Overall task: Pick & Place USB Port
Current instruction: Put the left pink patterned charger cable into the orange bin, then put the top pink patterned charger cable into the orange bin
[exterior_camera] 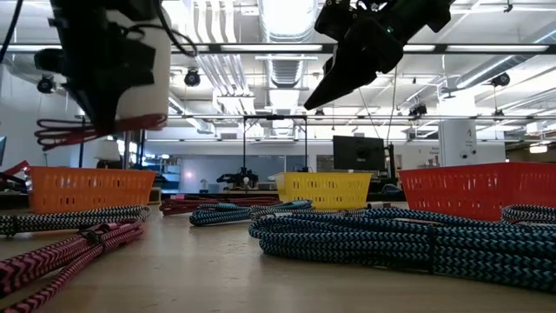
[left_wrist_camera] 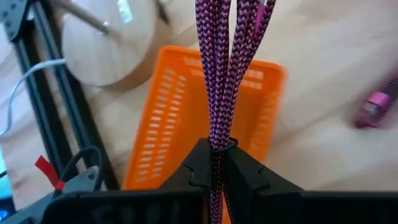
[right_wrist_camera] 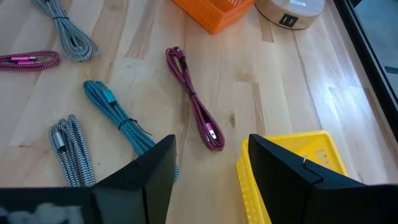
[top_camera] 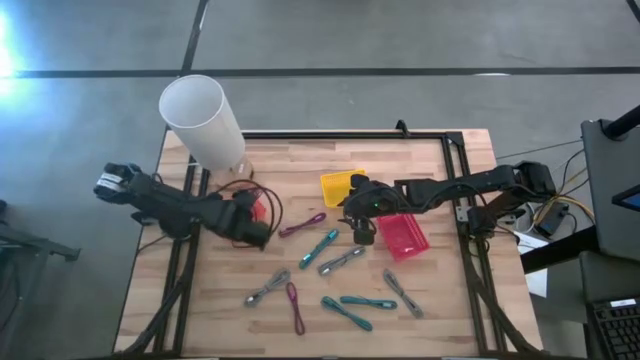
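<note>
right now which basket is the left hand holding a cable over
The orange basket: the left hand grips a pink cable right above it, unlike the yellow and red ones.

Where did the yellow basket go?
The yellow basket sits on the table near the middle of the high view, toward the far edge. The right gripper hovers open beside it, and the red basket is its neighbour on the right.

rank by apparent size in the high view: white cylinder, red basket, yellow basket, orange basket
1. white cylinder
2. red basket
3. yellow basket
orange basket: unranked, mostly hidden under the left gripper.
</note>
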